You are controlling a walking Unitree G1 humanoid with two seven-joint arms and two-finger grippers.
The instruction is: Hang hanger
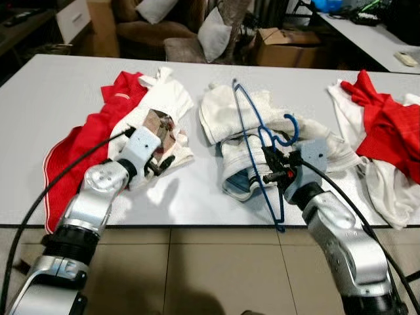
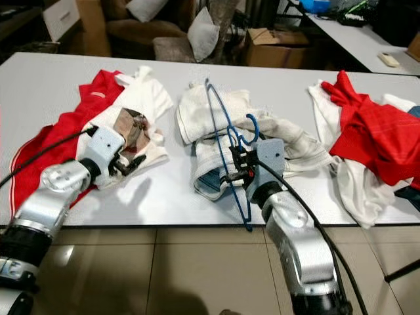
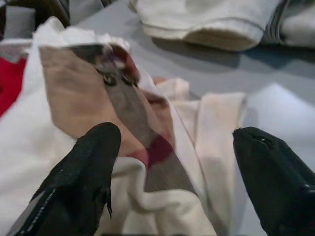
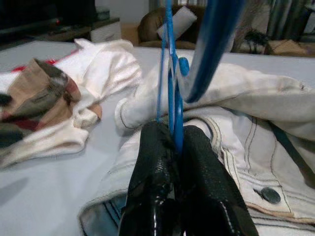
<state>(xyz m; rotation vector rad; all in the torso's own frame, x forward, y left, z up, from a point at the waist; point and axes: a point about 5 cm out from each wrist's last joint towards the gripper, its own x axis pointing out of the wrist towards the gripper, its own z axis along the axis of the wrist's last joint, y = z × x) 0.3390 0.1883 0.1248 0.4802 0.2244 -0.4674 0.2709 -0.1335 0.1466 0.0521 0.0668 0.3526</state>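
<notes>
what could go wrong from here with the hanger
The right gripper pinches only the thin wire of the blue hanger, so it may twist or slip. The hanger's lower end juts past the table edge and might catch there. The open left gripper could snag the white shirt.

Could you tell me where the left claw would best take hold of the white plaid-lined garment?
Probably the turned-back plaid collar fold of the white garment, approached from the table's near edge: that raised ridge already lies between the open left claw fingers.
</notes>
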